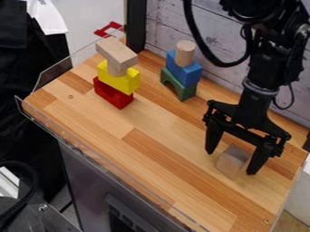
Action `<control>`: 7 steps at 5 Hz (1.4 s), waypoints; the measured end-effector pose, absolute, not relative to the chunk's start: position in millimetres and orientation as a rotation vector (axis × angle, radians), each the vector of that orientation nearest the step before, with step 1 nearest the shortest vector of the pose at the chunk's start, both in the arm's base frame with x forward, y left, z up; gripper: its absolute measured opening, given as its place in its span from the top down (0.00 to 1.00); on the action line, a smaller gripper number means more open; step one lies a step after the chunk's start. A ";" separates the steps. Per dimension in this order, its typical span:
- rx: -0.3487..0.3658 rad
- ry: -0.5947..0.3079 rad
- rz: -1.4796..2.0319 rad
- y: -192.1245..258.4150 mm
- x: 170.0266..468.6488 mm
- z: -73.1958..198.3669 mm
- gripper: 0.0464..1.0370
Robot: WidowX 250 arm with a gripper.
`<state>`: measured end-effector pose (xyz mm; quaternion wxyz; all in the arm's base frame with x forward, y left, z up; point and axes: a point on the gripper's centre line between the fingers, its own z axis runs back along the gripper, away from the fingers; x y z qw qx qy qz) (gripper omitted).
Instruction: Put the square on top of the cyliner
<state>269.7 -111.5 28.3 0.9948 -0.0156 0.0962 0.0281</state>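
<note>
Gripper [230, 162] spread wide, nothing gripped | square [232, 161] sits on table [136, 154] between its fingers | cylinder [185, 52] stands atop blue block [184, 71], well apart, nearer the wall [172, 22]

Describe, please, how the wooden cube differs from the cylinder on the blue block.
The cube has flat faces, while the cylinder has a rounded side. The cube sits on the tabletop, between the fingers of the gripper; the cylinder stands upright atop the blue block. Both are plain, light wood.

Brightly, evenly lit across the table [151, 118], paler atop the slab [118, 50], darker down its side, softly shadowed
</note>
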 end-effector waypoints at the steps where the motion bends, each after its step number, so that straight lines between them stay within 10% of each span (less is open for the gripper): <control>1: -0.034 0.194 0.061 -112.7 270.0 25.4 0.08; 3: -0.042 0.179 0.089 -111.0 270.5 20.1 0.49; 7: 0.009 -0.158 0.223 -32.0 337.8 165.4 0.49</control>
